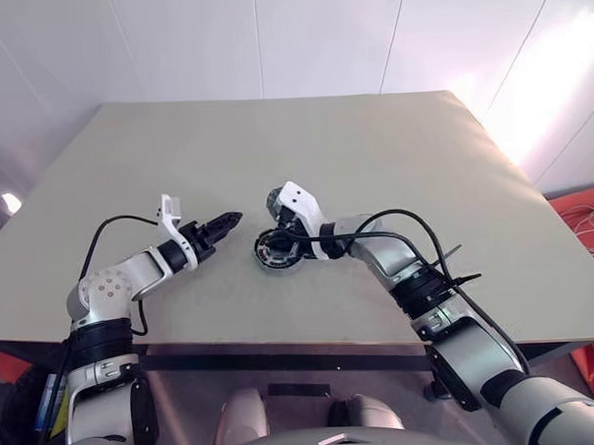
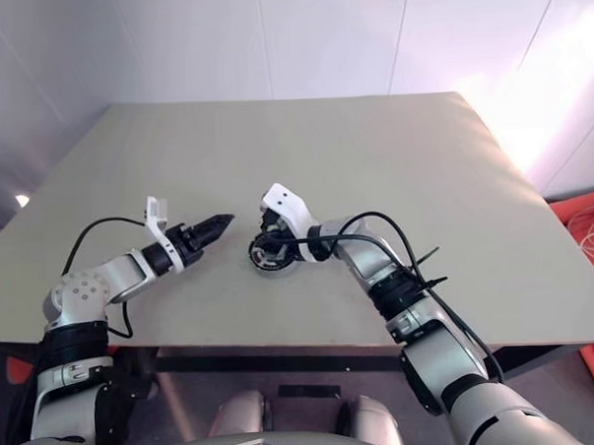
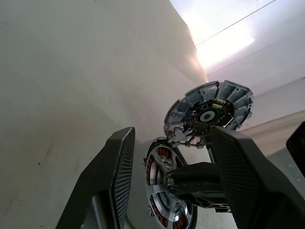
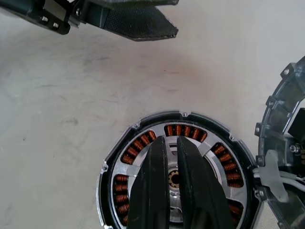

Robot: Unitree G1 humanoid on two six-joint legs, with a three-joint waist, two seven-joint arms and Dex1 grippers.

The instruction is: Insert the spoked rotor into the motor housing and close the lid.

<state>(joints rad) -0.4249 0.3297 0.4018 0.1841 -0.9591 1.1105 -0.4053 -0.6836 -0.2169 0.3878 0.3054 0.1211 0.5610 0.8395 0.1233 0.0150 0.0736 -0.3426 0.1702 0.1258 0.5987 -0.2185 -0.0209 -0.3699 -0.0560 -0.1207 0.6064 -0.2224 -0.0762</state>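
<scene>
The motor housing (image 4: 102, 187) lies flat on the table near its middle, and the spoked rotor (image 4: 139, 143) sits inside it with its copper spokes showing. The lid (image 3: 208, 112) stands tilted up from the housing's far edge, its dark slotted face turned toward me. My right gripper (image 4: 170, 140) is shut, its fingers (image 4: 152, 181) lying close together over the rotor's silver hub; I cannot tell whether they pinch it. My left gripper (image 1: 233, 219) hovers just left of the housing, pointing at it, open with nothing between its fingers (image 3: 119, 171).
The beige table (image 1: 372, 140) stretches wide to the back and both sides, against a white wall. An orange item with pale cables (image 1: 591, 220) lies on the floor beyond the table's right edge. The right arm's black cables (image 1: 416, 247) loop over the table.
</scene>
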